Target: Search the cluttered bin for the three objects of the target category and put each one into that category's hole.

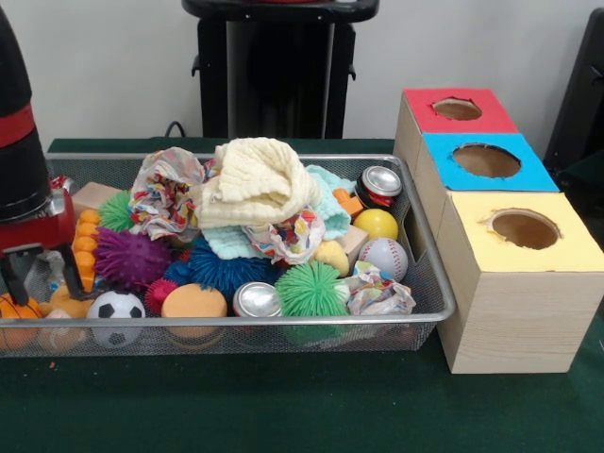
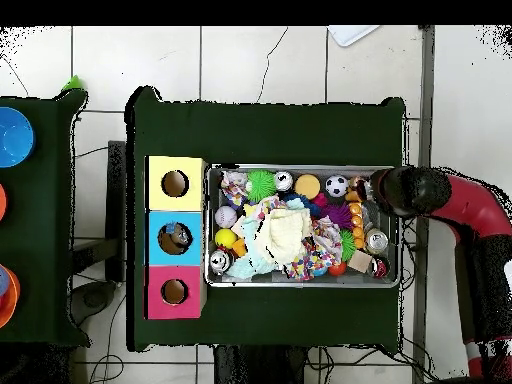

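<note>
Bin [image 1: 429, 283] on the green tabletop [image 1: 283, 406] sits crammed with balls, cans and cloths; from the front, the gripper [image 1: 38, 274] hangs spread and empty over its end away from the boxes [image 1: 510, 283]. Overhead, the arm [image 2: 440, 195] covers that end: searching, I judge; next, choose a target and descend.

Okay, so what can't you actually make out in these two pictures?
- Front view: whatever lies under the cream cloth; the pile covers it.
- Front view: the arm, cut off by the left edge.
- Overhead view: the gripper; the arm hides it.
- Both views: inside the yellow box, too dark.
</note>
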Available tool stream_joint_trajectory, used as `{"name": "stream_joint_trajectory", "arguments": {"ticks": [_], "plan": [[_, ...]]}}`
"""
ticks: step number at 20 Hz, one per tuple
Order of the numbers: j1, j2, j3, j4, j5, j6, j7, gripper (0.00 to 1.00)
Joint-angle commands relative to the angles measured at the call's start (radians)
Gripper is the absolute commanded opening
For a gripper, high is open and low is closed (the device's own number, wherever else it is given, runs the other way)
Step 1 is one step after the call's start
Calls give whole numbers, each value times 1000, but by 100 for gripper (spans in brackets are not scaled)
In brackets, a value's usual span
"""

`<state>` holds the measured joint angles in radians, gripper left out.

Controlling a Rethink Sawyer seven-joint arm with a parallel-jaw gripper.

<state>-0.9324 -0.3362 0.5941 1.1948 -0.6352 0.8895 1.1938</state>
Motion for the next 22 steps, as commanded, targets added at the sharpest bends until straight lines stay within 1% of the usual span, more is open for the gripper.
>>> {"name": "stream_joint_trajectory", "arguments": {"ticks": [1,5,12,16,22], "plan": [[34,15,-34,-16,-110,126,-345,100],[41,3,-51,-5,-122,149,-319,100],[59,-12,-77,1,-118,209,-272,100],[58,-28,-91,37,-118,215,-257,100],[69,-10,-106,22,-134,210,-246,100]]}}
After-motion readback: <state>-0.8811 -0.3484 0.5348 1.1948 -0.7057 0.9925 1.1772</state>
